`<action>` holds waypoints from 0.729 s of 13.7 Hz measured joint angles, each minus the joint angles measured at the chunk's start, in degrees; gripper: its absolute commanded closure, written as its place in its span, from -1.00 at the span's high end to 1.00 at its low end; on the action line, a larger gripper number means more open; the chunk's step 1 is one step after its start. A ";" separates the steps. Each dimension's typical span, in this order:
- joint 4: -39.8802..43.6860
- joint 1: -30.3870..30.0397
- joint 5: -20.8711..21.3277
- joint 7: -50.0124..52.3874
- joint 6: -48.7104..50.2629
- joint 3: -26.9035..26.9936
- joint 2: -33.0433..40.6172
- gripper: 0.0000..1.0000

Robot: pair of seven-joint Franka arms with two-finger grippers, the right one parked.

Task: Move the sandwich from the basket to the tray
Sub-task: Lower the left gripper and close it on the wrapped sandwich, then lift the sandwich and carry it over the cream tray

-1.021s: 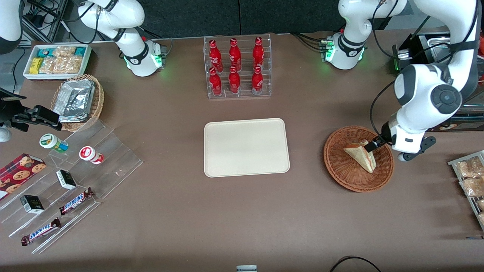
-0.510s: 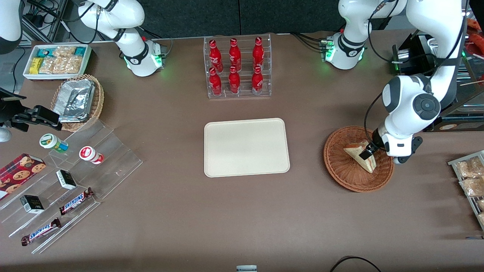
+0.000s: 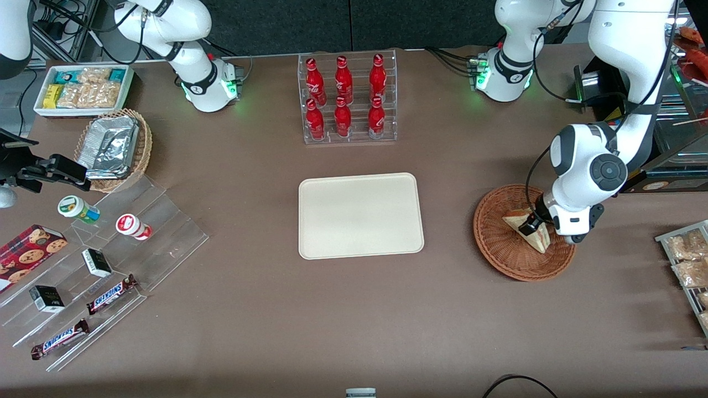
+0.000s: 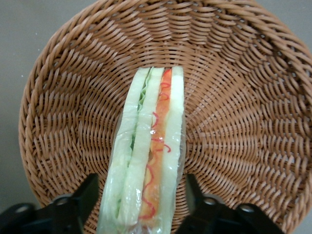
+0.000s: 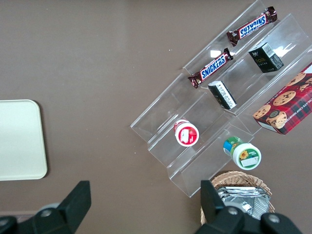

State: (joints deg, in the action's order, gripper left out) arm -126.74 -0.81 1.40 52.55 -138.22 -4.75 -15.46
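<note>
The sandwich (image 3: 515, 223), a wrapped pale bread wedge with green and red filling (image 4: 151, 141), lies in the reddish-brown wicker basket (image 3: 498, 251) toward the working arm's end of the table. My left gripper (image 3: 532, 225) is down in the basket (image 4: 68, 102), open, and straddles the sandwich's wide end. One black finger (image 4: 87, 197) stands on each side of the wedge, with a small gap between each finger and the wrap. The cream tray (image 3: 360, 215) sits bare at the table's middle, beside the basket.
A clear rack of red bottles (image 3: 347, 99) stands farther from the front camera than the tray. A tan basket with foil packets (image 3: 113, 146), a white snack bin (image 3: 83, 88) and acrylic steps with snacks (image 3: 110, 260) lie toward the parked arm's end. Bagged snacks (image 3: 688, 265) lie beside the reddish-brown basket.
My left gripper has lowered over the sandwich, so its fingers now flank the wedge. The sandwich has not moved.
</note>
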 measured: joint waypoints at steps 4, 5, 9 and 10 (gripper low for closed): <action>0.15 0.06 0.00 0.34 0.18 -0.03 -0.13 -1.00; 0.54 0.15 0.02 0.34 0.90 -0.06 0.02 -1.00; 7.23 2.24 0.74 0.34 13.55 -0.44 1.61 -1.00; 9.45 3.52 0.78 0.34 17.20 -0.50 2.14 -1.00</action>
State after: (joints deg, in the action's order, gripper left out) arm -117.29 2.71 2.18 52.89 -121.02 -5.25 -13.32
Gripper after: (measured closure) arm 0.819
